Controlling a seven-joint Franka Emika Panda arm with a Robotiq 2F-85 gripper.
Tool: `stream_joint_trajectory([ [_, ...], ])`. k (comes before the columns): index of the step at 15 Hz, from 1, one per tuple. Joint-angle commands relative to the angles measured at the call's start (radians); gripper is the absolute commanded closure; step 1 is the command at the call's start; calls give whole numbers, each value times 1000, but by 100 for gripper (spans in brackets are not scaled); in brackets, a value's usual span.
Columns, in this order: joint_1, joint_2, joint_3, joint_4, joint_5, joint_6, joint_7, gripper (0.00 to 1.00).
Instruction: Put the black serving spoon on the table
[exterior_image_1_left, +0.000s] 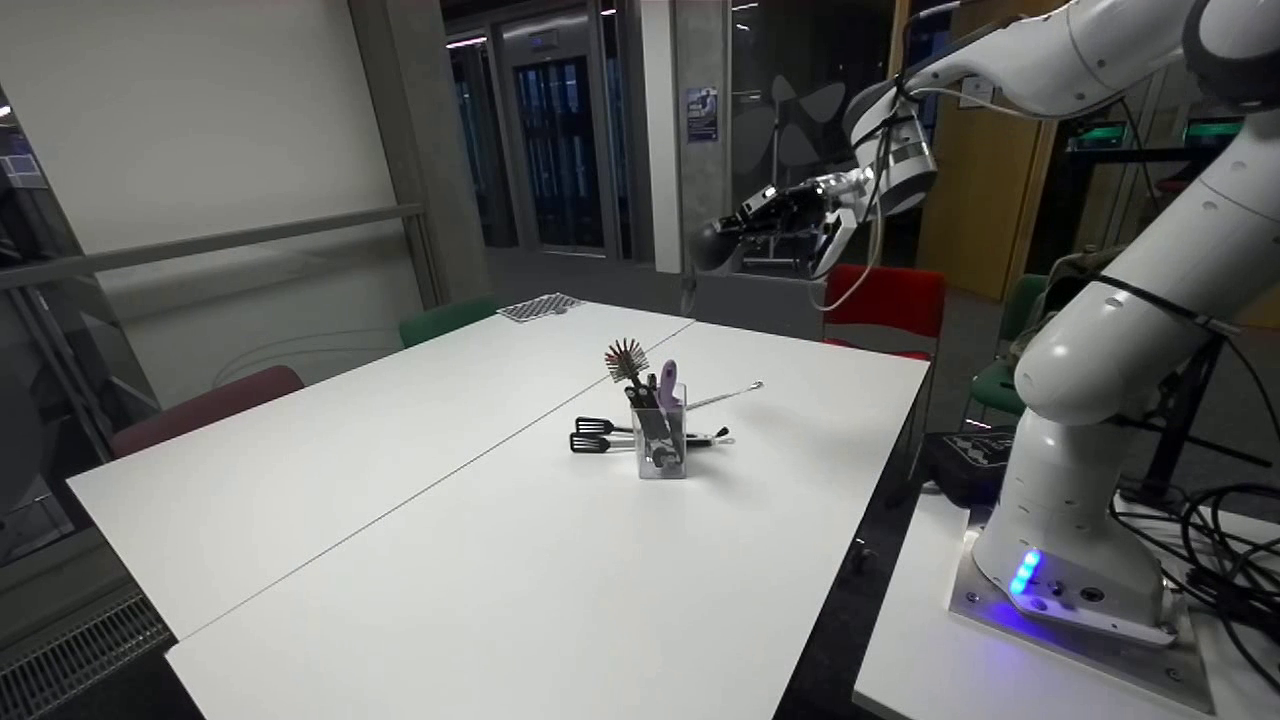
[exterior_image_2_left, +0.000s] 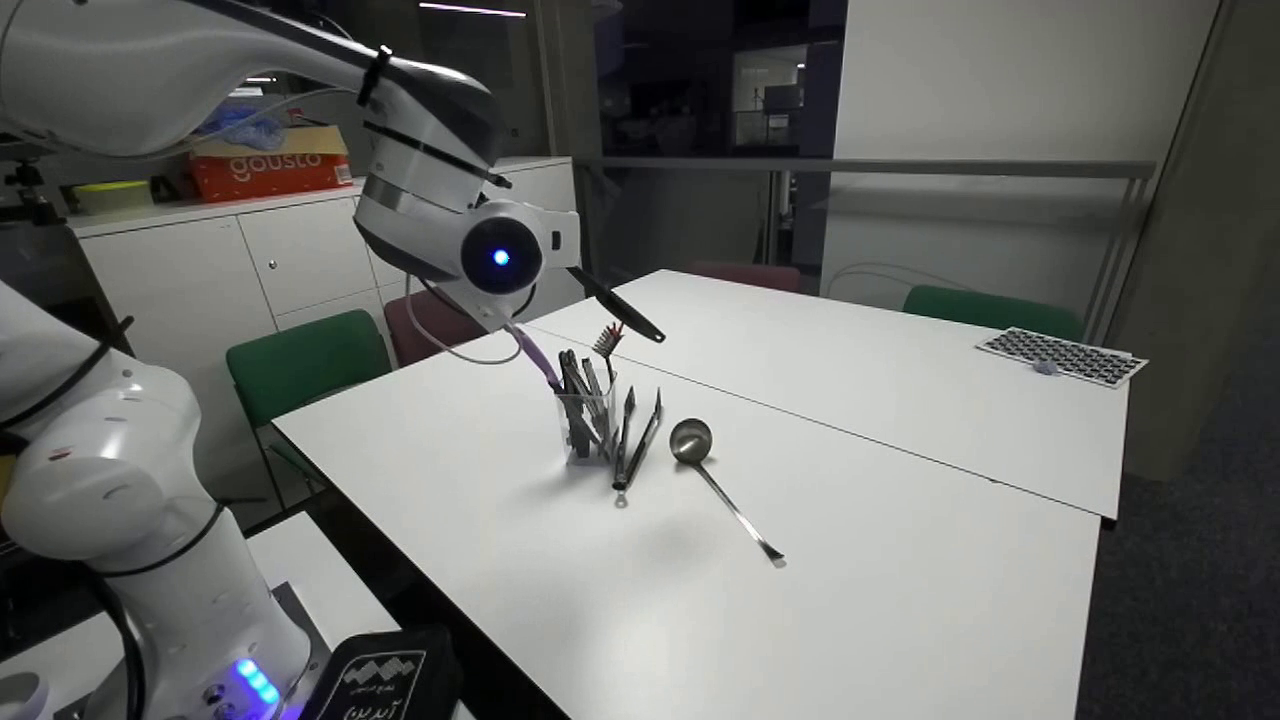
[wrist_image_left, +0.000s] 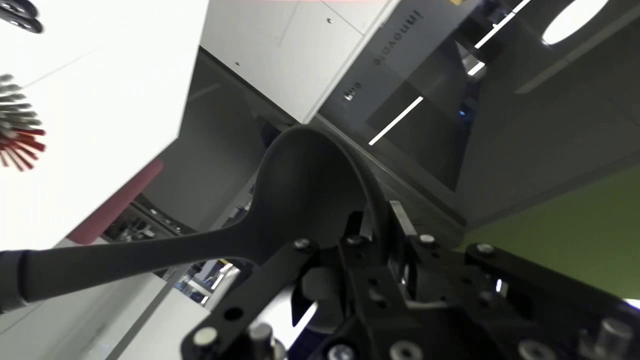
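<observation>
One black serving spoon (wrist_image_left: 280, 215), airborne, not on the surface (exterior_image_1_left: 450, 580) yet. My pincer (wrist_image_left: 380, 222) has it by the edge of the bowl (wrist_image_left: 310, 180): jaws nearly together, only the thin bowl wall between them, one jaw inside the bowl, one outside. Wrist feed shows the bowl big and centred, so I go by that for the grip. Handle (exterior_image_2_left: 618, 304) is free; in an exterior view it sticks out past the arm (exterior_image_2_left: 410, 180), tilted, tip downward.

Progress, my call: grasp done, lift done, placing not. Roughly halfway, maybe a bit more. Spoon is well above the surface, apart from the clear holder (exterior_image_1_left: 645, 470) and the brush (exterior_image_1_left: 627, 360) standing in it. What lies straight beneath the spoon I can't tell; neither exterior view gives the depth cleanly.

Remaining for me: pick a bare patch, lower, let go, back off. Ladle (exterior_image_2_left: 692, 442) and black utensils (exterior_image_1_left: 590, 443) lie near the holder, so I'd aim clear of those. Pinching at the rim looks like it could let the long handle swing, so I'd set the handle down gently first and release only on contact.
</observation>
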Motion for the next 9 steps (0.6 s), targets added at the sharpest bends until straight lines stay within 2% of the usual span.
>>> stream_joint_trajectory([
  [1,-35,-77,80,-39,-79,199,103,98],
  [6,-21,-29,123,-71,-200,494,205,98],
  [9,-26,39,93,-97,-320,610,274,98],
])
